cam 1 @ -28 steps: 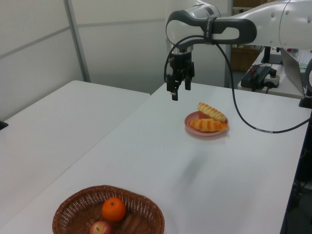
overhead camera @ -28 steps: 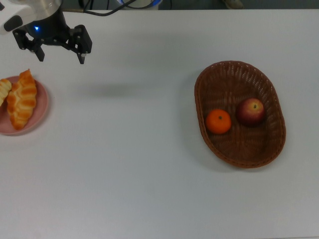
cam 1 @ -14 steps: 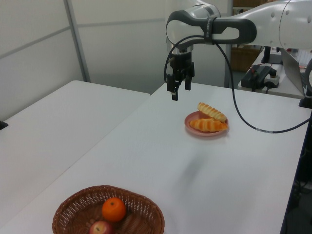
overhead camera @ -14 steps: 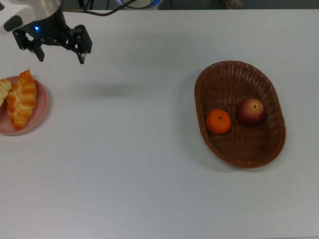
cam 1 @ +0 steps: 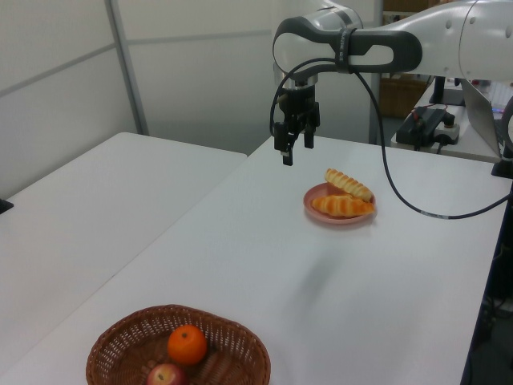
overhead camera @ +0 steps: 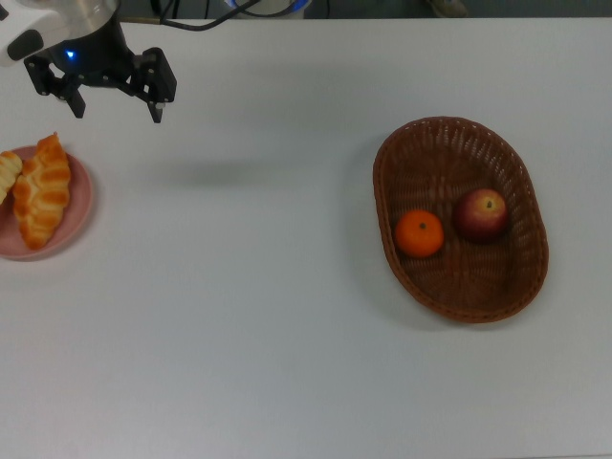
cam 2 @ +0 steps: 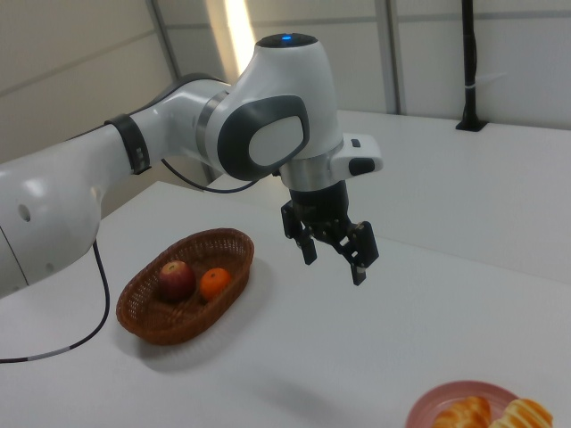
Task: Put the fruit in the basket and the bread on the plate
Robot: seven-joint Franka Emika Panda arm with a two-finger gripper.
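The broad white table [overhead camera: 287, 316] carries everything here, and above it stretches my white-and-grey arm [cam 2: 178, 134], the biggest thing over the surface.

The large oval dark-brown woven wicker basket [overhead camera: 524, 287] sits toward the top view's right, well apart from me. Inside it lie both fruits: the round red apple with a yellowish patch [overhead camera: 481, 213] and, just beside it on the top view's left, the smaller bright orange mandarin [overhead camera: 420, 233]. In the right view the same basket [cam 2: 147, 316] shows the apple [cam 2: 177, 279] to the right view's left of the mandarin [cam 2: 214, 283]; in the left view the mandarin [cam 1: 187, 345] sits behind the apple [cam 1: 167, 375], both down in the basket's [cam 1: 120, 337] hollow.

The small round plain pink plate [overhead camera: 75, 225] rests at the top view's left edge. On it lie both breads side by side: the knobbly braided golden croissant-like pastry [overhead camera: 43, 191] and, partly cut off by the picture's edge, the oblong ridged loaf [overhead camera: 7, 172]. The left view shows the two stacked close together on the plate [cam 1: 321, 210], touching.

My black two-finger pincer [overhead camera: 117, 112] hangs in the air above the bare table, near the plate but off to its side, fingers pointing down and spread wide apart, with nothing between them.
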